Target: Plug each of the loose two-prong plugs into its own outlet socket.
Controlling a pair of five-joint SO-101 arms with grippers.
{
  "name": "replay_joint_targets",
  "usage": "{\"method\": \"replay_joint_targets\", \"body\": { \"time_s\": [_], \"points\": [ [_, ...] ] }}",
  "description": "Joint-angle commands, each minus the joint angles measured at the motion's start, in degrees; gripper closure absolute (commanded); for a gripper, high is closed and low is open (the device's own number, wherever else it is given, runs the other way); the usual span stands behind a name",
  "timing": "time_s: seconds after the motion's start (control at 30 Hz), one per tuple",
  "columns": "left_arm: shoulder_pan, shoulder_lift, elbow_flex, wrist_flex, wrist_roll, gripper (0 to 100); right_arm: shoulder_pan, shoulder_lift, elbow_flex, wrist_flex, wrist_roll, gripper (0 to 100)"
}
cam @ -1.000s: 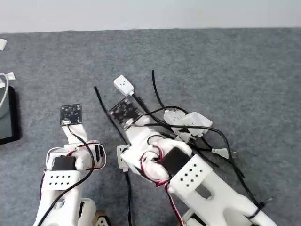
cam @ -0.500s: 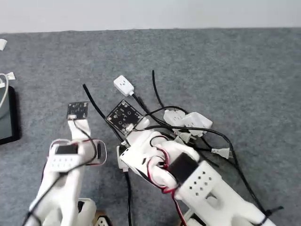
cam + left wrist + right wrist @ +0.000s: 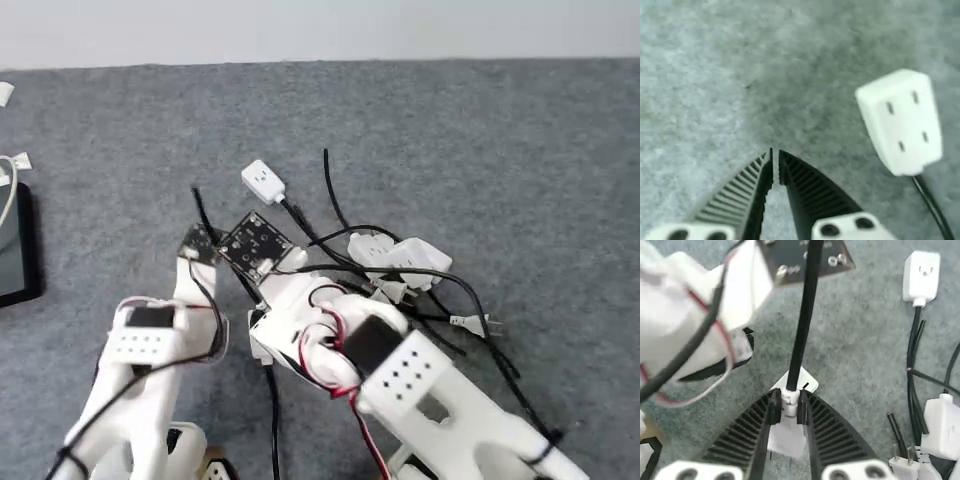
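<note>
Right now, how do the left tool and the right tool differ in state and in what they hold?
The left tool is shut on nothing; the right tool is shut on a white plug trailing a black cord. The left tool's tips nearly meet; the plug holds the right tool's apart. The left tool hangs over bare grey carpet beside a white outlet block. Both are black and ribbed.

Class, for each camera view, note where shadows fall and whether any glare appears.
High view: soft, even light, hardly any shadows on the carpet, no glare. Left wrist view: a soft dark patch on the carpet beside the white outlet socket. Right wrist view: no glare on the white plug in the right gripper.
</note>
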Motion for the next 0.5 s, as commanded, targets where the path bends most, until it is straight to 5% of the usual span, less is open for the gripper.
{"method": "replay_joint_targets", "body": {
  "time_s": [0.0, 0.47],
  "points": [
    [2.4, -11.4, 3.6, 2.4, -4.3, 99, -0.7, 1.1, -3.5, -1.5, 0.5, 99.1],
    [5.0, -29.0, 10.1, 8.1, -7.8, 99, -0.7, 1.3, -3.5, -1.6, 0.6, 99.1]
  ]
}}
